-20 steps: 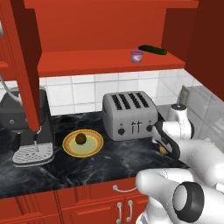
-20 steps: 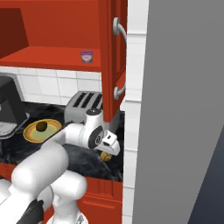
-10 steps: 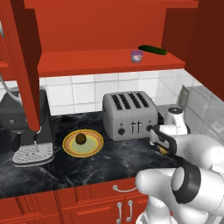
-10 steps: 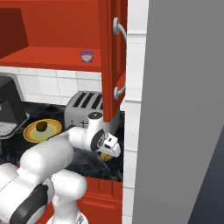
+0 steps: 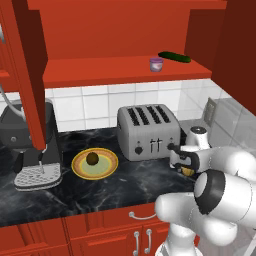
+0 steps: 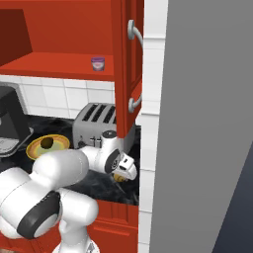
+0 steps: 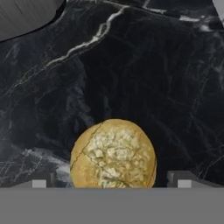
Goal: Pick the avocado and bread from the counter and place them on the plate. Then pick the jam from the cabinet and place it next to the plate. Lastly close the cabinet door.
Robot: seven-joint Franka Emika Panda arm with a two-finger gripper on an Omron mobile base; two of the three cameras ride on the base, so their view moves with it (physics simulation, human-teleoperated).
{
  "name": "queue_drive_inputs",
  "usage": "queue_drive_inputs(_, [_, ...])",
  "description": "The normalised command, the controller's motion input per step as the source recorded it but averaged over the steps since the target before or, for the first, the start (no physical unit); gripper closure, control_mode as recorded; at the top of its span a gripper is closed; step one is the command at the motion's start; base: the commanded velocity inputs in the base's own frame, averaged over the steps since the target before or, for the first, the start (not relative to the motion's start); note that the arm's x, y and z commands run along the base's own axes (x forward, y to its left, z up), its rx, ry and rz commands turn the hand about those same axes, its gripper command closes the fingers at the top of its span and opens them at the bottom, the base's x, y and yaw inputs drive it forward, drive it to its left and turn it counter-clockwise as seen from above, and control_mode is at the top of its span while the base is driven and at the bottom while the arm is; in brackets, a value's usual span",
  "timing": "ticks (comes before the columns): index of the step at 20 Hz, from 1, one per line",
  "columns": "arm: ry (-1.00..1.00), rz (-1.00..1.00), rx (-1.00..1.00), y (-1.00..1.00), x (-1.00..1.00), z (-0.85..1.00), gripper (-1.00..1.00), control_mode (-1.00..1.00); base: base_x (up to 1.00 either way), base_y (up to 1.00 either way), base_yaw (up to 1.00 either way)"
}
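One item down, avocado [image 5: 92,158] sits on the plate [image 5: 80,170]. Gripper [image 7: 111,183] hangs wide open over the bread [image 7: 113,154]. An off-center squeeze could roll it across the surface [image 7: 153,78].

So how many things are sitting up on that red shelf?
2: a small purple jam jar near the middle of the shelf, and a long dark-green vegetable just right of it, further back. The door may hide more.

My own hand is covering most of the bread [image 5: 188,171] in the left base view, leaving a yellow sliver at 5 o'clock of the toaster [image 5: 148,131]. The hand view's bottom band is cutting off the bread's lower edge.
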Motion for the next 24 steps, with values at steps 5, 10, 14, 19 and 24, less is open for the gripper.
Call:
queue_drive_inputs(5, [0.0, 0.0, 0.02, -0.02, 0.05, -0.19, -1.0, -1.0, 0.0, 0.0, 0.0])
queue_drive_inputs(10, [0.01, 0.0, 0.0, 0.0, 0.01, -0.07, 1.0, -1.0, 0.0, 0.0, 0.0])
queue_drive_inputs(14, [0.0, 0.0, 0.0, 0.0, 0.0, 0.0, 1.0, -1.0, 0.0, 0.0, 0.0])
queue_drive_inputs(19, [-0.06, 0.02, 0.0, 0.01, -0.09, 0.3, 1.0, -1.0, 0.0, 0.0, 0.0])
queue_drive_inputs(24, [-0.02, 0.05, -0.01, 0.11, -0.17, 0.68, 1.0, -1.0, 0.0, 0.0, 0.0])
